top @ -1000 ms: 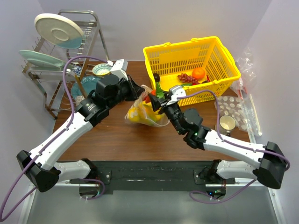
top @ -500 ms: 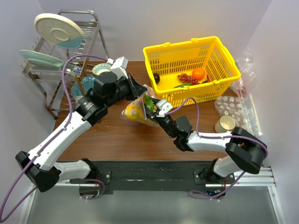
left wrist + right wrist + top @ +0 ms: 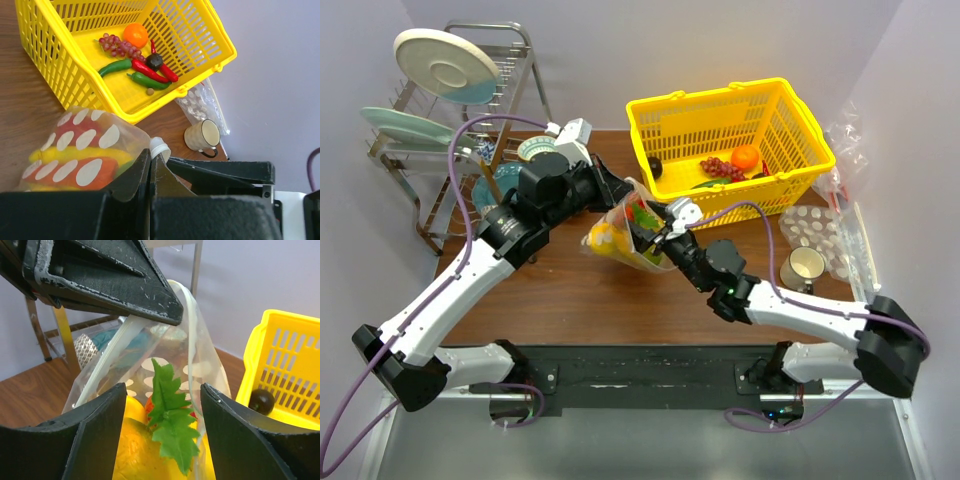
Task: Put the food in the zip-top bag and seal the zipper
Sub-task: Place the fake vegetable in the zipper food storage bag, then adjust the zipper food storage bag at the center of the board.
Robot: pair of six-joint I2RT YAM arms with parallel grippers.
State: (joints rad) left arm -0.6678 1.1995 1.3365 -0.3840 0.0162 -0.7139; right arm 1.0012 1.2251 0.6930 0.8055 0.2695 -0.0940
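The clear zip-top bag (image 3: 620, 240) with white oval dots hangs from my left gripper (image 3: 623, 193), which is shut on its mouth edge (image 3: 150, 155) next to the whitish zipper (image 3: 160, 148). Inside it I see the yellow banana (image 3: 75, 155), an orange-yellow mango-like fruit (image 3: 140, 455) and a red piece with a green leaf (image 3: 170, 425). My right gripper (image 3: 162, 390) is open at the bag's open mouth, one finger on each side of the leaf, holding nothing. It also shows in the top view (image 3: 660, 228). Long green vegetables (image 3: 116, 66) lie in the basket.
The yellow basket (image 3: 800, 130) at the back right holds red grapes, a round orange, red and green peppers and a small dark fruit. A mug (image 3: 806, 265) stands behind my right arm. A dish rack (image 3: 440, 110) with plates is at the back left. Thin plastic (image 3: 845, 140) lies at the far right.
My right gripper came down from above the bag with the leafy red piece and has opened; the piece now sits in the bag. The left gripper still holds the bag edge.
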